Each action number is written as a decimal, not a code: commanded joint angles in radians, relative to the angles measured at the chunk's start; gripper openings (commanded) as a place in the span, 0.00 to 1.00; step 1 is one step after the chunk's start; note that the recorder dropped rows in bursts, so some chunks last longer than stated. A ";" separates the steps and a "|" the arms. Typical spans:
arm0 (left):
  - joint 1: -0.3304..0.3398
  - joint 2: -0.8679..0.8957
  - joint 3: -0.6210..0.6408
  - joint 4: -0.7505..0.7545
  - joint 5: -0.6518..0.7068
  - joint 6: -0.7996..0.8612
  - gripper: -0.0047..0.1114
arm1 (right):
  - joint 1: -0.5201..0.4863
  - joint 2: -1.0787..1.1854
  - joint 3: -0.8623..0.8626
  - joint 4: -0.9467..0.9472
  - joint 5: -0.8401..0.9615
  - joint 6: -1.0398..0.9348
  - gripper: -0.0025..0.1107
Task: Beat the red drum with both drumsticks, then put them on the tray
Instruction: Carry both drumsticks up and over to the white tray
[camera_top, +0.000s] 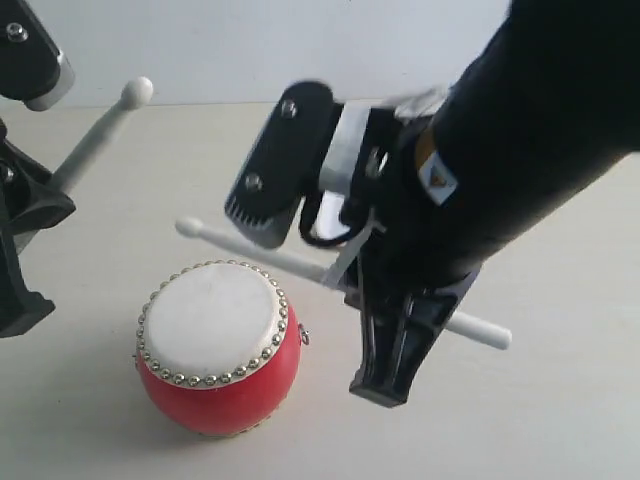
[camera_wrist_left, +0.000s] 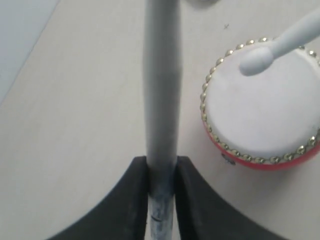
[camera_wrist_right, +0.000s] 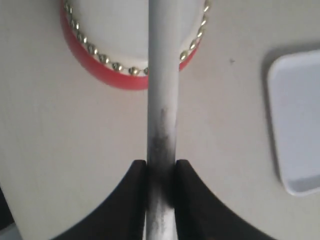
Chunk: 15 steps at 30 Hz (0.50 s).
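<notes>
The red drum (camera_top: 218, 350) with its studded off-white skin stands on the table, low and left of centre. My left gripper (camera_top: 35, 215) at the left edge is shut on one drumstick (camera_top: 95, 140), which slants up with its knobbed tip raised well off the drum. In the left wrist view that gripper (camera_wrist_left: 161, 160) clamps the stick (camera_wrist_left: 161, 90) beside the drum (camera_wrist_left: 265, 110). My right gripper (camera_top: 365, 300) is shut on the other drumstick (camera_top: 260, 255), whose tip hovers over the drum's far edge. In the right wrist view that gripper (camera_wrist_right: 161, 162) holds the stick (camera_wrist_right: 162, 75) across the drum (camera_wrist_right: 115, 77). The tray (camera_wrist_right: 297, 125) lies to one side.
The right arm's dark bulk (camera_top: 520, 140) fills the upper right of the exterior view and hides the table behind it. A pale wall (camera_top: 300, 40) runs along the back. The tray shows only in part in the exterior view, behind the right gripper.
</notes>
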 joint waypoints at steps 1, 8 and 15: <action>0.000 -0.005 -0.005 -0.060 -0.176 -0.010 0.04 | 0.001 -0.165 -0.020 -0.117 -0.029 0.126 0.02; 0.000 0.029 -0.005 -0.129 -0.619 -0.014 0.04 | 0.001 -0.330 -0.018 -0.494 -0.138 0.615 0.02; 0.101 0.217 -0.005 -0.132 -1.102 -0.330 0.04 | 0.001 -0.325 -0.016 -0.818 -0.140 0.948 0.02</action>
